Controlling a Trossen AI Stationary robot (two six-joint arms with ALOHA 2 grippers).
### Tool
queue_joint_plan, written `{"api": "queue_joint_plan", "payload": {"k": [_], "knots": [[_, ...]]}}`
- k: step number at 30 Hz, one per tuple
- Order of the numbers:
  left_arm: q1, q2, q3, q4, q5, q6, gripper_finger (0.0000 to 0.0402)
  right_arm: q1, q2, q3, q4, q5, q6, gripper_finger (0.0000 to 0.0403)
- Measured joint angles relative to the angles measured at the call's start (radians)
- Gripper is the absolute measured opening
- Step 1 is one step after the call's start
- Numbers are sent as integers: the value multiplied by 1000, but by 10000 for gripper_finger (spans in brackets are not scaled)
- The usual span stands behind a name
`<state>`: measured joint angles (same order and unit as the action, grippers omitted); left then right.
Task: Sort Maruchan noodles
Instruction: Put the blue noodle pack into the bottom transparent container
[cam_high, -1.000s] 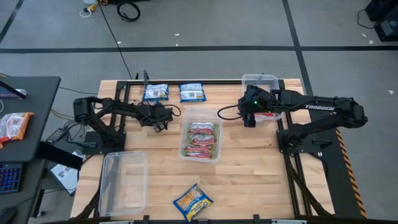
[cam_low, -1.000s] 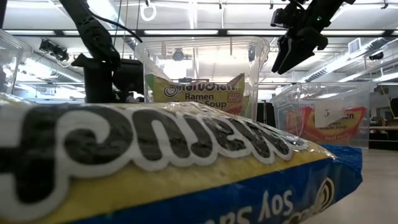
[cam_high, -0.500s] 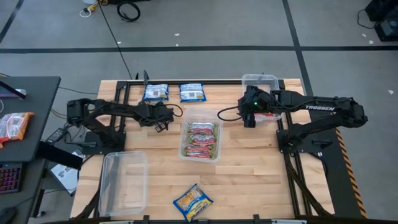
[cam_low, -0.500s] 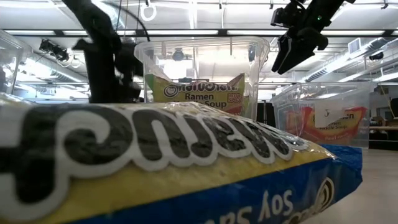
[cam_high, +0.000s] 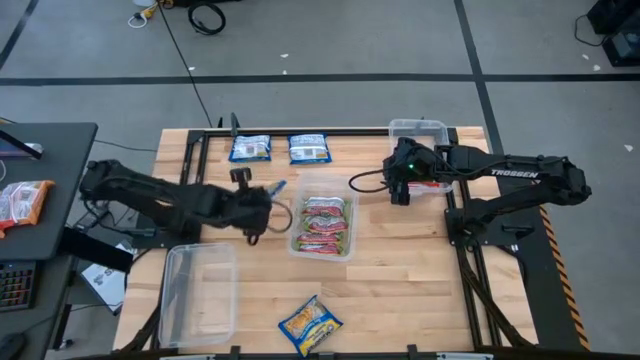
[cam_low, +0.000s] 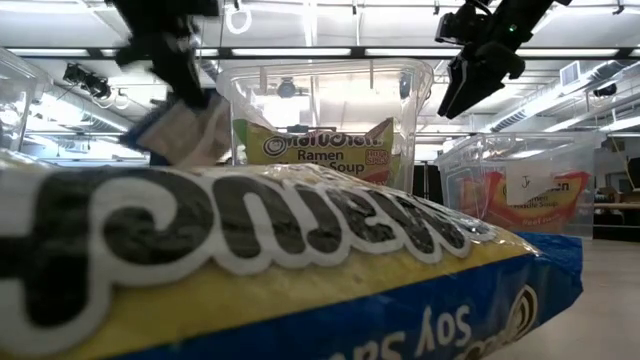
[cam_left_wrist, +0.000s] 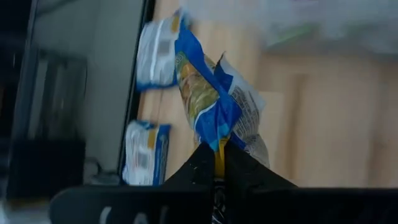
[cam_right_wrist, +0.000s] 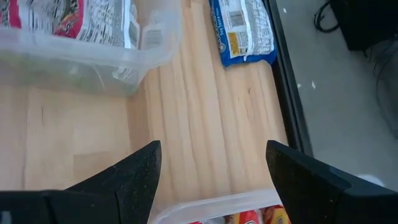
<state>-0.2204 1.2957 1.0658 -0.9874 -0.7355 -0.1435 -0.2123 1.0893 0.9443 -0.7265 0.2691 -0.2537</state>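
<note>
My left gripper (cam_high: 262, 203) (cam_left_wrist: 216, 150) is shut on a blue-and-yellow Maruchan noodle packet (cam_left_wrist: 208, 99), held above the table just left of the middle tub (cam_high: 322, 246). That clear tub holds silvery green-pink packets (cam_high: 322, 222). Two more blue packets (cam_high: 250, 148) (cam_high: 309, 148) lie flat at the far edge, and a yellow-and-blue one (cam_high: 310, 322) lies at the near edge. My right gripper (cam_high: 400, 192) (cam_right_wrist: 211, 180) hangs open over bare wood between the middle tub and the far-right tub (cam_high: 420, 130). My left gripper pinches the blue packet by one crimped end (cam_left_wrist: 217, 138) between its two shut fingers. The rest of the packet sticks out past the fingertips. In the low view the packet (cam_low: 185, 135) hangs below the gripper, clear of the table.
An empty clear tub (cam_high: 200, 290) stands at the near left. The far-right tub holds red packets (cam_right_wrist: 249, 218). Bare wood lies between the tubs and along the near right. A dark desk (cam_high: 40, 200) stands beyond the table's left edge.
My left gripper has risen and swung a little toward the near edge, taking the blue packet with it. The packet is now lifted clear of the table and hangs into the low view, where it did not show before.
</note>
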Motion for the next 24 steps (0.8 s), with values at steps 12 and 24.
{"api": "queue_joint_plan", "payload": {"k": [12,24], "knots": [[-367,-2,170,-4,48,346,15,309,0,0,225,73,261,282],[-597,78,172,388,89,819,16,788,137,2,657,406,401,279]]}}
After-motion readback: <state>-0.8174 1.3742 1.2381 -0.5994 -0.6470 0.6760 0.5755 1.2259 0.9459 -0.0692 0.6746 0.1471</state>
